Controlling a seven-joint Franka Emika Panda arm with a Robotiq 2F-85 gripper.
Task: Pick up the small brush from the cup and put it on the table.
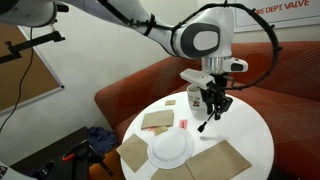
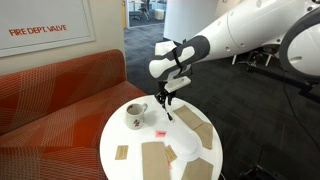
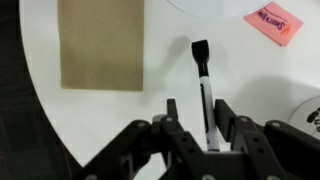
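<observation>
The table (image 1: 255, 140) is lying below the fingers with nothing of the task resting on it yet. The cup (image 2: 135, 114) is standing off to one side of the fingers and lower than them, clear of the brush, so the lifting-out part is looking finished. The gripper (image 3: 203, 125) is hanging over the white top, and its fingers (image 3: 228, 118) are opening around the small brush (image 3: 204, 85) on both sides. The brush is running out ahead of the fingertips, its dark head pointing down toward the table. In both exterior views that head is sitting near the surface, though whether it is touching is not showing. What is remaining, as I am judging it, is finishing letting go of the brush.

As for writing, the wall sign (image 2: 38, 31) far behind the fingers is reading "FIRE DEPT. VALVE" in red, and in an exterior view only "DEPT. VALVE" (image 1: 290, 7) is showing at the top edge. The cup is carrying a dark reddish print too small to read. The pink slip (image 3: 273, 22), lying beyond the fingertips and to one side, is bearing dark lettering reading roughly "Sweet'N Low".
</observation>
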